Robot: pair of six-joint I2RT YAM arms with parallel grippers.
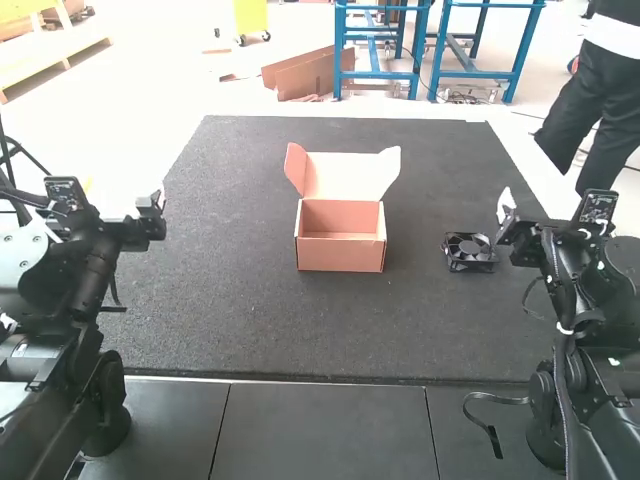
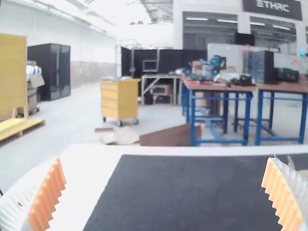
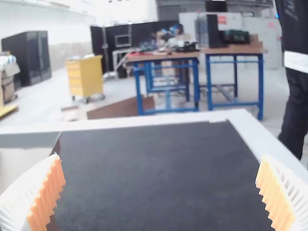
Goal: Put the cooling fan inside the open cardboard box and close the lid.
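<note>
- Dead centre of the black mat [image 1: 240, 290]: cardboard box [image 1: 340, 250], top open, lid [image 1: 345, 170] standing up along the far edge, side tabs fanned out to left and right.
- Looking down into the box from the high view: brown inner far wall in plain sight.
- Over to the right of the box, clearly apart from it: cooling fan [image 1: 470, 251], black and square-framed, lying on the mat, still outside the box.
- Between fan and box: bare mat.
- Right end effector [image 1: 507, 225] hanging just right of the fan, raised well above the mat, not touching it.
- From the right wrist view: ribbed white fingers spread wide, orange pads [image 3: 45, 197] facing each other across a broad stretch of dark mat, pinching nothing.
- Left end effector [image 1: 155, 215] out by the mat's left edge, raised above the desk [image 1: 130, 160], well apart from both box and fan.
- From the left wrist view: same story, orange pads [image 2: 48, 197] wide apart, mat and pale desk edge showing between them, no grip on anything.
- Mat covering most of the desk, pale surface bordering it on the left, right and far sides.
- Left arm [image 1: 70, 290] bulking dark at the near left corner, right arm [image 1: 590, 330] at the near right, both off to the sides of the box.
</note>
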